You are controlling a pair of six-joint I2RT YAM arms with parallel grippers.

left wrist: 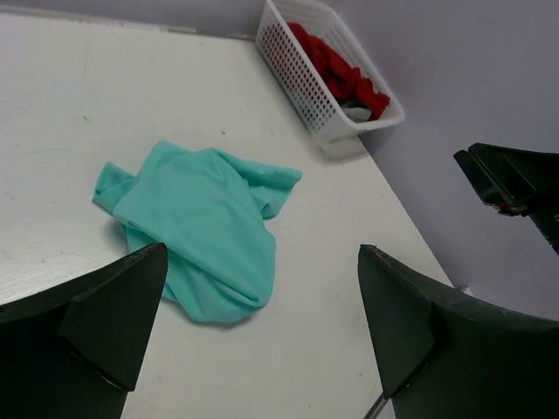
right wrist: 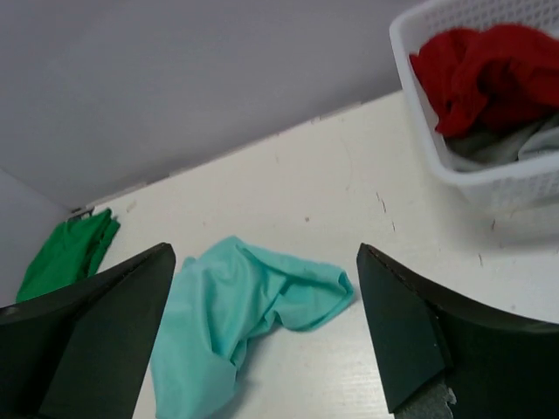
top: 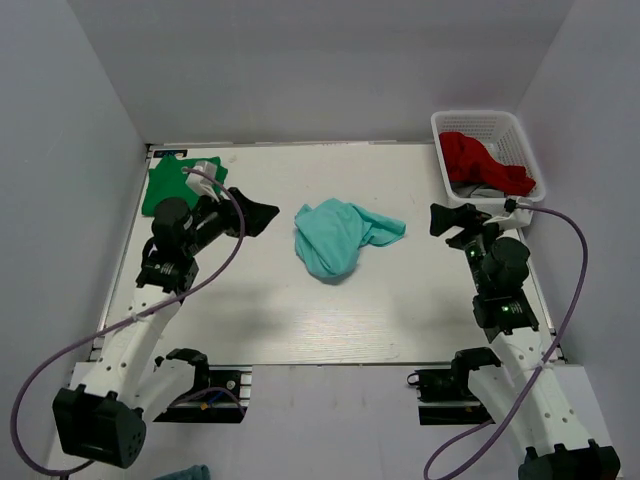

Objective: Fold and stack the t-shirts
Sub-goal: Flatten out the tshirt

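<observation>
Top external view: the emerald green fabric t-shirt looks folded, far from the white plastic basket; the crumpled light teal t-shirt, nearer it, awaits folding and stacking; left pincer and right pincer gape empty

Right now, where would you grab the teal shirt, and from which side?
Probably the thin lobe sticking out on the right of the crumpled teal shirt, taken from above by the open right gripper: it lies flat, clear of the bunched middle, on that arm's side.
</observation>
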